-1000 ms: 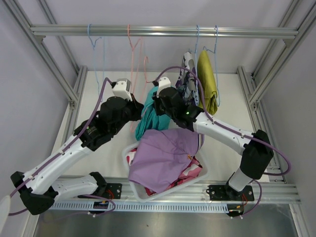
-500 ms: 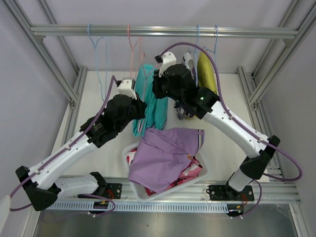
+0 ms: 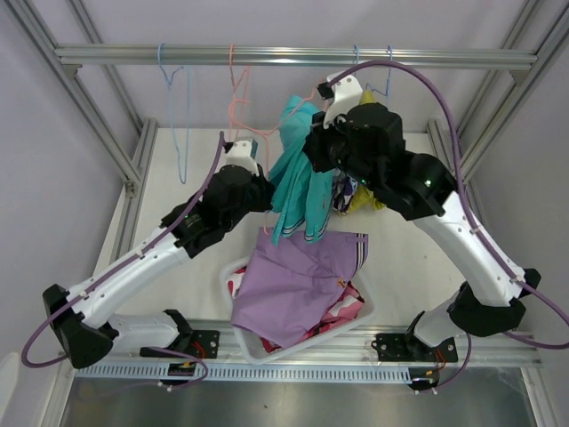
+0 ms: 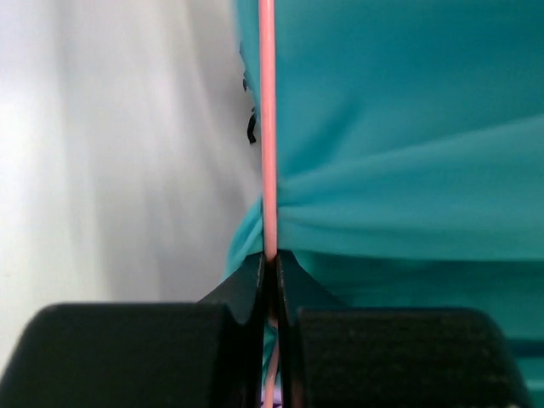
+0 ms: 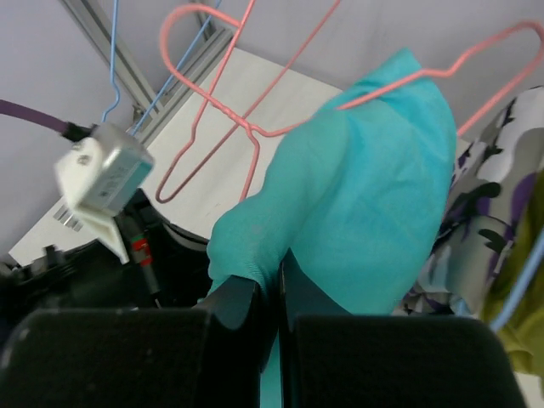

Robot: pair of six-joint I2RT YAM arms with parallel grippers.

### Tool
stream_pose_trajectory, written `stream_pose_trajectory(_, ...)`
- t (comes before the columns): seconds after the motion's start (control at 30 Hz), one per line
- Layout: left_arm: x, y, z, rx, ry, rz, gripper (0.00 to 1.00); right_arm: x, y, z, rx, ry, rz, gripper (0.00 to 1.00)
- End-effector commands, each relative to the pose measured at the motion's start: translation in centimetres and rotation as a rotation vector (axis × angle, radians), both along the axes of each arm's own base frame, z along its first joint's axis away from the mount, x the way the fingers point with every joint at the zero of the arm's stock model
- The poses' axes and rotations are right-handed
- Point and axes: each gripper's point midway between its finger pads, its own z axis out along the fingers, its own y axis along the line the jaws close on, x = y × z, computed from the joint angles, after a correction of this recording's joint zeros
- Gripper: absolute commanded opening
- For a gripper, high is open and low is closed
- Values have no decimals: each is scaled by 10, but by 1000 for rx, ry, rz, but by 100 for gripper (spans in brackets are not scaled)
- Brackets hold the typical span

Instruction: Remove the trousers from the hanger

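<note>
Right pincer (image 5: 274, 285) — teal shorts (image 5: 365, 212) higher now; left pincer (image 4: 270, 268) on pink hanger (image 4: 268, 127).

Bunched teal shorts (image 3: 298, 182), draped over a pink hanger (image 4: 268, 127) and held up above the basket (image 3: 267, 354). Below, lilac shorts (image 3: 293, 285) spread across the basket, over the red-and-white pair (image 3: 345, 313). Just beside the teal: camouflage pair (image 5: 480, 200) and mustard pair (image 5: 523, 336), both hanging.
</note>
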Motion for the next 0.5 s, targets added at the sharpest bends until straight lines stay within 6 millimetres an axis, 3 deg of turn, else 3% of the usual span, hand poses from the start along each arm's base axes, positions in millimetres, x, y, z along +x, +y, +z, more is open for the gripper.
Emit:
stream_pose_trajectory(0.0,4,-2,-29,66,71,7,1,-33,-56,122,248,-239,-45,0)
stream_pose_trajectory(0.23,9,-8,-51,121,95,8,1,-55,-94,143,281,-283,-75,0)
stream_pose_trajectory(0.47,12,-10,-68,202,119,30,1,-74,-125,141,283,-280,-102,0)
